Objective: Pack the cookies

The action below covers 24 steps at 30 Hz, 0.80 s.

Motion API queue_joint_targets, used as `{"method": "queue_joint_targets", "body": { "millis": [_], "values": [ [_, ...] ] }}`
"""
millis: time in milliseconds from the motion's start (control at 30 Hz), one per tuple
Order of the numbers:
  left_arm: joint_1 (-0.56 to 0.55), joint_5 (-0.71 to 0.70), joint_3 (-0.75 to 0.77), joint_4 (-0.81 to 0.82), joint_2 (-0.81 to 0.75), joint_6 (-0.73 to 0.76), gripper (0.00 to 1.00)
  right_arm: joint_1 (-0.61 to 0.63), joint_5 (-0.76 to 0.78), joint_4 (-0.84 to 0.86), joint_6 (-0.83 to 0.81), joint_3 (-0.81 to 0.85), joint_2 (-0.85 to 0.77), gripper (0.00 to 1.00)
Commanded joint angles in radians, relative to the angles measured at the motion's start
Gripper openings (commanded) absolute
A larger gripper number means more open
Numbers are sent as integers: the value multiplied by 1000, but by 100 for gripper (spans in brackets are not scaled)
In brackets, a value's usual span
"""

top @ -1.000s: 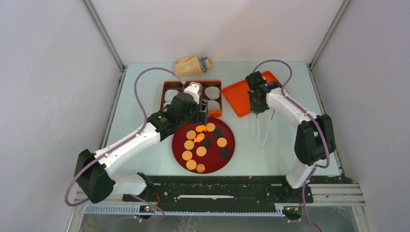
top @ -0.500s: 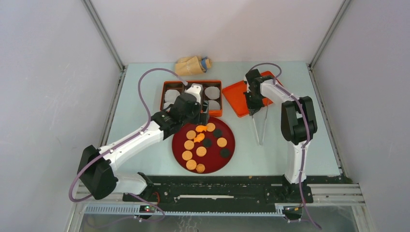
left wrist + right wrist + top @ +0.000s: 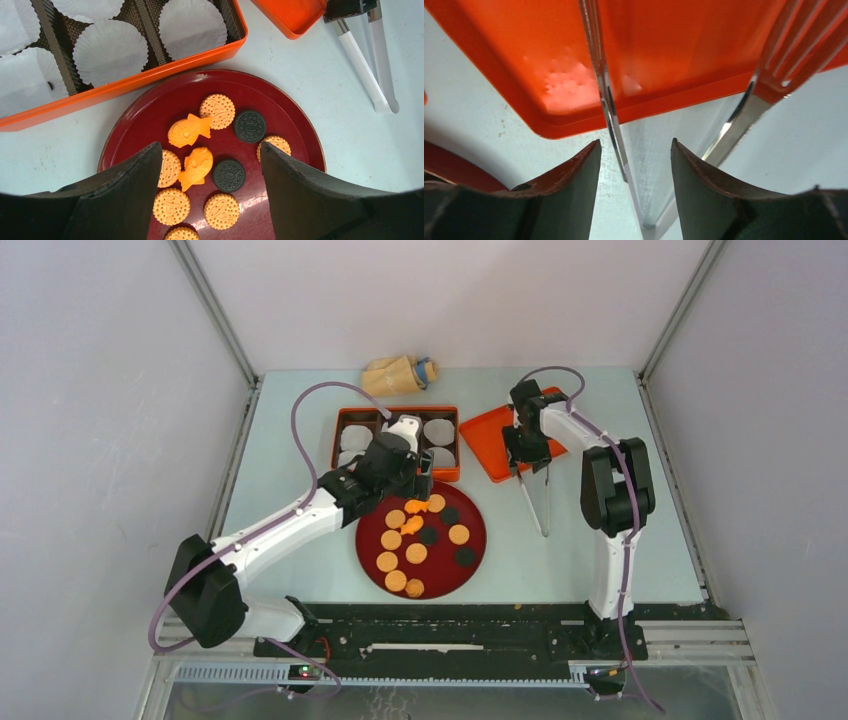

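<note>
Cookies (image 3: 415, 540) all sit on the red plate (image 3: 475, 558); the left gripper (image 3: 210, 200) hangs wide apart, holding nothing, over its 11 o'clock edge, near the orange box (image 3: 396, 414). Toward 2 o'clock, the right gripper (image 3: 634, 195) is open over tongs (image 3: 535, 502) beside the orange lid (image 3: 492, 435).

Pale table (image 3: 300, 460) carries plate (image 3: 476, 558), compartment box (image 3: 340, 440), lid (image 3: 480, 430), tongs (image 3: 538, 510), bag (image 3: 395, 375)
</note>
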Motion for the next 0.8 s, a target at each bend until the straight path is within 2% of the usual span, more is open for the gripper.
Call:
{"method": "queue_joint_targets", "body": {
  "millis": [0,67,133,367,533,767],
  "values": [
    [-5,-6,69,16,-5,-9,76,19,106,39,46,-4,-120,66],
    [-5,2,70,17,-8,-8,76,31,135,42,66,-31,-180,69],
    [-4,8,73,18,-10,-6,76,41,157,32,95,-59,-227,81],
    [-6,28,70,16,-34,-12,76,46,94,24,211,-245,-328,82],
    [-8,39,64,18,-46,-18,77,44,109,55,274,-372,-353,82],
    [-10,32,62,18,-36,-24,77,-17,79,87,233,-385,-288,83]
  ]
}}
